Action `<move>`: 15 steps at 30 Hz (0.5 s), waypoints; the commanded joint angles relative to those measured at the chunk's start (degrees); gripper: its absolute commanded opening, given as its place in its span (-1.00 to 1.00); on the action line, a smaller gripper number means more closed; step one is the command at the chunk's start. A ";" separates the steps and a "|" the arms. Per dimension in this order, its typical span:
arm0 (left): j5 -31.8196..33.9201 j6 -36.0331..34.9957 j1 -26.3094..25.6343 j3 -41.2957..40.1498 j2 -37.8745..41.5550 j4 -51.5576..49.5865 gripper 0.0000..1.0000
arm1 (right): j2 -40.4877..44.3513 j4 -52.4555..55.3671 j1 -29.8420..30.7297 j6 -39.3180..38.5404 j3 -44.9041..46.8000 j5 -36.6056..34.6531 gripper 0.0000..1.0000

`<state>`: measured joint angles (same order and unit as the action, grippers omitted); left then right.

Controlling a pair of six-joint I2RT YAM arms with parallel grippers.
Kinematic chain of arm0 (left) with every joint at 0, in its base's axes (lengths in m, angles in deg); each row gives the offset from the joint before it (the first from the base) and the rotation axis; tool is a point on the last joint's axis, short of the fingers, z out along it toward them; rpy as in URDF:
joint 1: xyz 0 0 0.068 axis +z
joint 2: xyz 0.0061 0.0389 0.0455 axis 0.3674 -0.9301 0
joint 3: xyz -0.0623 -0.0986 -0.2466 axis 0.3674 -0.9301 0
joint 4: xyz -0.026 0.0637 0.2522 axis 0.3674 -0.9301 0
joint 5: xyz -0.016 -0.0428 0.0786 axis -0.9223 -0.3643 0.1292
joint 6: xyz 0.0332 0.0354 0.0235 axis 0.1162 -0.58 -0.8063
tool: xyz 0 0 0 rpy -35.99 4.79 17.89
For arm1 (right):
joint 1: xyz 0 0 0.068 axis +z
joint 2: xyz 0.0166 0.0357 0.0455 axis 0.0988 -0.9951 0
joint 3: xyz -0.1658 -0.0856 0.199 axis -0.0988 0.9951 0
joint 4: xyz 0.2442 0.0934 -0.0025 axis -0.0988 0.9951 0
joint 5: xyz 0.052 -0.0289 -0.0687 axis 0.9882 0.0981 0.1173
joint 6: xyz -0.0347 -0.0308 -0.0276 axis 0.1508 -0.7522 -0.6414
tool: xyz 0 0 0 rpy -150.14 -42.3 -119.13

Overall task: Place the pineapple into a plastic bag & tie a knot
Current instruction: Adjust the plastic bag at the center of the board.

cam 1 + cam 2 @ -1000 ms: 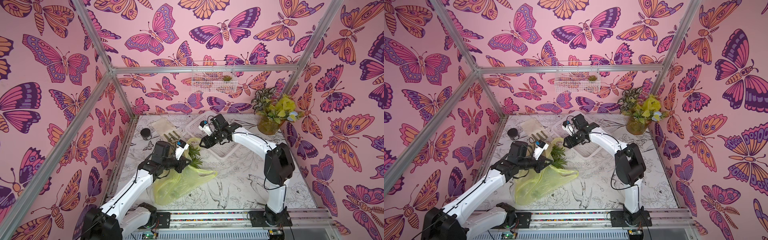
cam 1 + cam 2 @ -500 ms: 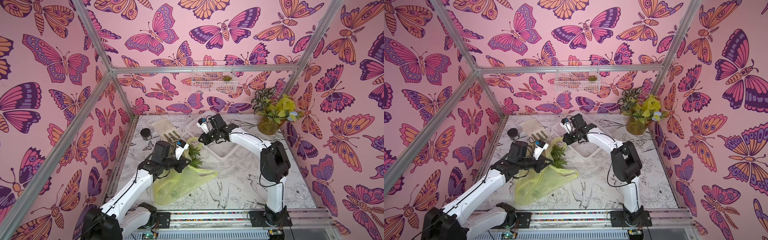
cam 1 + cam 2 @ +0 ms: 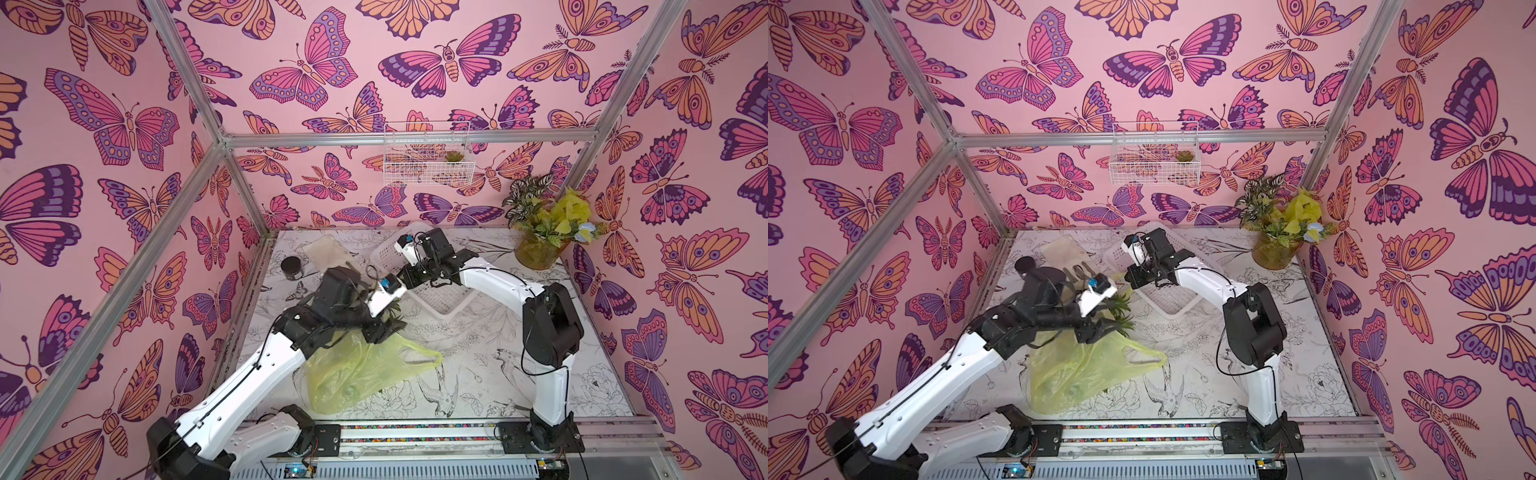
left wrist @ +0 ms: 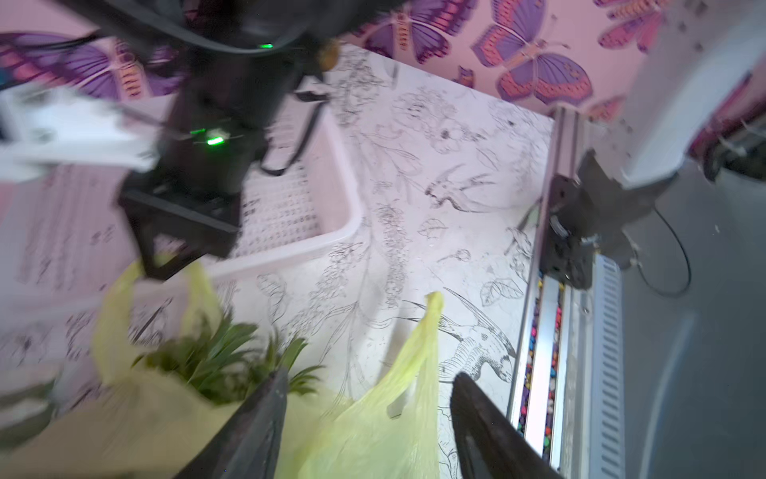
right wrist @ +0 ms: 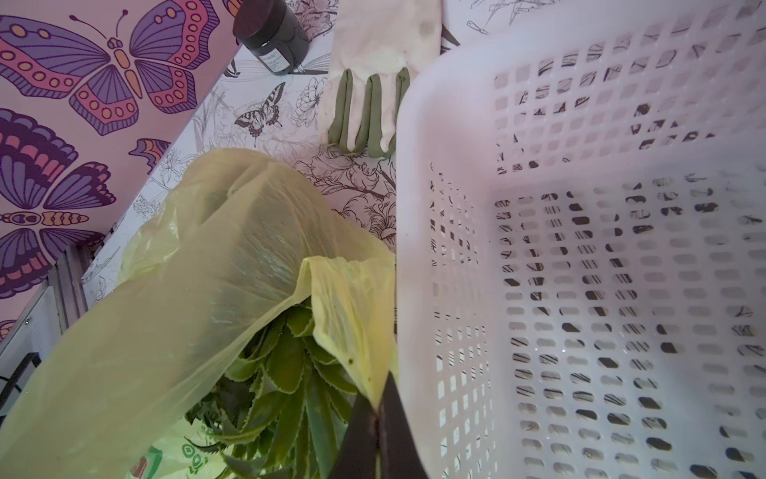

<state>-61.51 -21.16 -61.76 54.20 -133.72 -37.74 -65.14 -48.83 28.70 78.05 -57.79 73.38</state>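
The yellow-green plastic bag [image 3: 361, 370] [image 3: 1084, 374] lies crumpled on the table in front of the left arm. The pineapple's green crown [image 5: 286, 373] [image 4: 224, 365] pokes out of its mouth, and its body is hidden under the plastic. My right gripper [image 5: 377, 410] [image 3: 404, 277] is shut on one edge of the bag [image 5: 207, 257] beside the crown. My left gripper [image 4: 369, 385] [image 3: 386, 330] is open, and a loose handle of the bag [image 4: 414, 365] lies untouched between its fingers. No knot is tied yet.
A white perforated basket [image 3: 440, 299] [image 5: 580, 249] stands right behind the right gripper. Near the back left are a black jar [image 3: 291, 266] and a white glove with green fingers [image 5: 373, 83]. A potted plant [image 3: 540, 237] fills the back right corner.
The left gripper has opened and let go of the bag, shifting slightly right. The right gripper closed on the bag's edge near the crown.
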 commanded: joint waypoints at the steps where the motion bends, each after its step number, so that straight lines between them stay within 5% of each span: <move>1: 1.88 -9.97 -7.25 1.23 -6.95 -3.93 0.35 | 2.58 -0.47 -0.27 0.75 0.70 -0.02 -1.00; 6: 3.27 -15.82 -12.39 4.66 -17.05 -3.78 0.46 | 2.96 -0.67 -0.27 1.10 1.22 -0.16 -1.00; 15: 6.00 -22.58 -13.14 5.54 -25.26 -3.75 0.50 | 3.22 -1.83 -0.31 2.77 1.54 -0.02 -1.00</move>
<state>-56.53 -39.65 -74.72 59.01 -157.52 -39.67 -64.09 -49.75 28.59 79.67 -56.19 73.38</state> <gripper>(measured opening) 0.754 0.042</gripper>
